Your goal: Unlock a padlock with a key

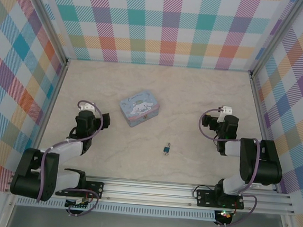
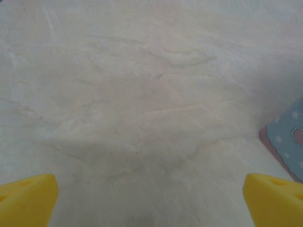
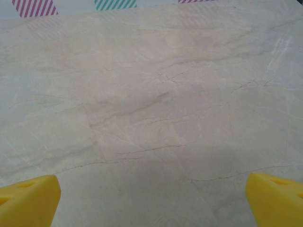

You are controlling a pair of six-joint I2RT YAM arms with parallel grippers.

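Note:
The padlock is a tiny dark piece with bluish and brass parts, lying on the marble table between the two arms. I cannot make out the key; it is too small to tell apart from the lock. My left gripper hovers at the left, well away from the padlock. It is open, with bare table between its yellow fingertips. My right gripper sits at the right, also apart from the padlock. It is open too, and its yellow fingertips are spread over bare table.
A pale blue tin with a white cartoon dog stands behind the padlock, and its corner shows at the right of the left wrist view. Checkered walls close in the table at the back and both sides.

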